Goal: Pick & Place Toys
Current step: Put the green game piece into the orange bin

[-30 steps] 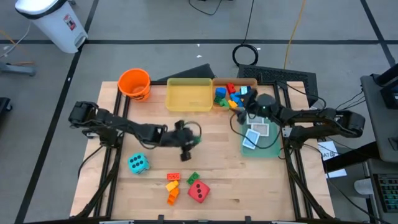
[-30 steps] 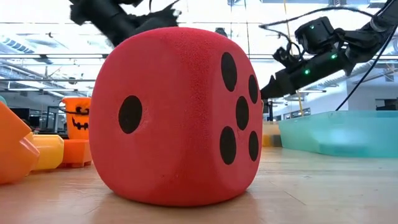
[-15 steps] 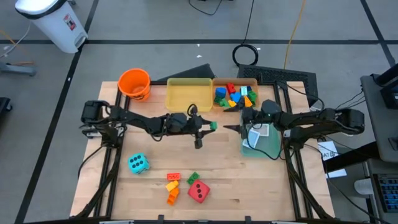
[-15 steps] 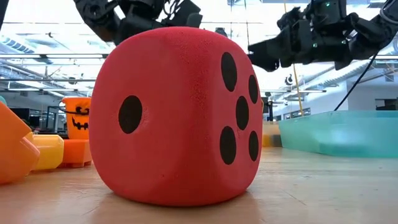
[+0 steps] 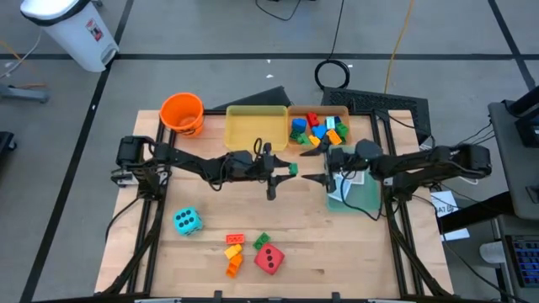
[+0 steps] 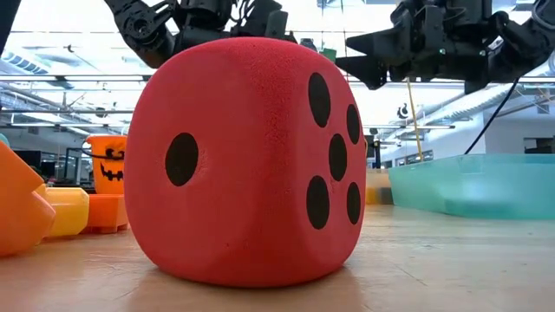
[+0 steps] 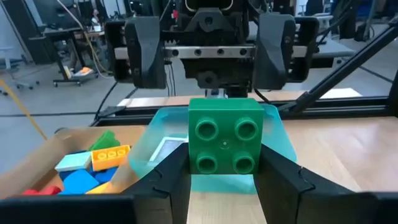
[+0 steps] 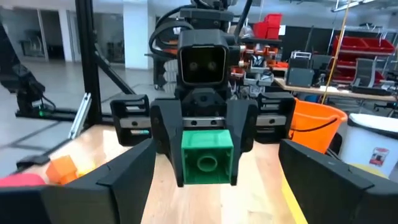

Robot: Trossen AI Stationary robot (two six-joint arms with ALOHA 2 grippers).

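Two grippers face each other above mid-table. We see the left gripper (image 5: 289, 169) clamped on a green brick (image 7: 224, 145), held aloft between the yellow tray (image 5: 256, 129) and the teal tray (image 5: 364, 195). Opposite, the right gripper (image 5: 310, 166) stands spread wide and empty, just beside the brick. We judge a handover is in hand; next, the right fingers must close around the brick. Bare tabletop (image 5: 295, 236) below leaves free room.

Green four-stud brick (image 7: 224, 145) held off the worktop, studs sideways. Cyan die (image 5: 187, 221), red die (image 5: 269, 259) and loose bricks (image 5: 234, 253) rest on the worktop's near part. Mixed bricks (image 5: 316, 130) fill the orange tray; cards (image 5: 349, 178) lie in the green tray.
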